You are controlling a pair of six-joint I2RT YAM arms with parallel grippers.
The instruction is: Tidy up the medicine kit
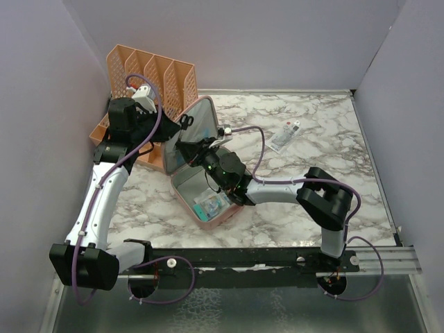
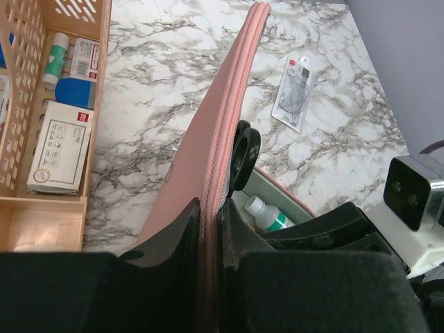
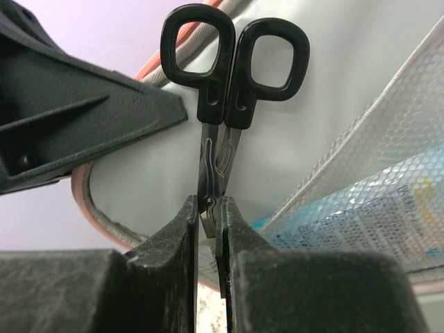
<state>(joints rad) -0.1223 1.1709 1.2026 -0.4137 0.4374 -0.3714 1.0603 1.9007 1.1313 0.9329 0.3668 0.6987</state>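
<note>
The pink medicine kit (image 1: 182, 191) lies open on the marble table, its lid (image 2: 201, 139) standing upright. My left gripper (image 2: 211, 222) is shut on the lid's zip edge and holds it up. My right gripper (image 3: 210, 211) is shut on the blades of black scissors (image 3: 232, 62), handles up, against the pale grey-green lining (image 3: 333, 83) beside the lid's mesh pocket (image 3: 374, 187). The scissor handles also show in the left wrist view (image 2: 244, 156) and the top view (image 1: 186, 121). A white bottle with a green label (image 2: 267, 216) lies in the kit's base.
An orange perforated file rack (image 1: 149, 76) stands at the back left, with its tray (image 2: 94, 104) holding several medicine boxes (image 2: 59, 146). A flat white packet (image 1: 284, 135) lies on the table to the kit's right. Grey walls close in both sides.
</note>
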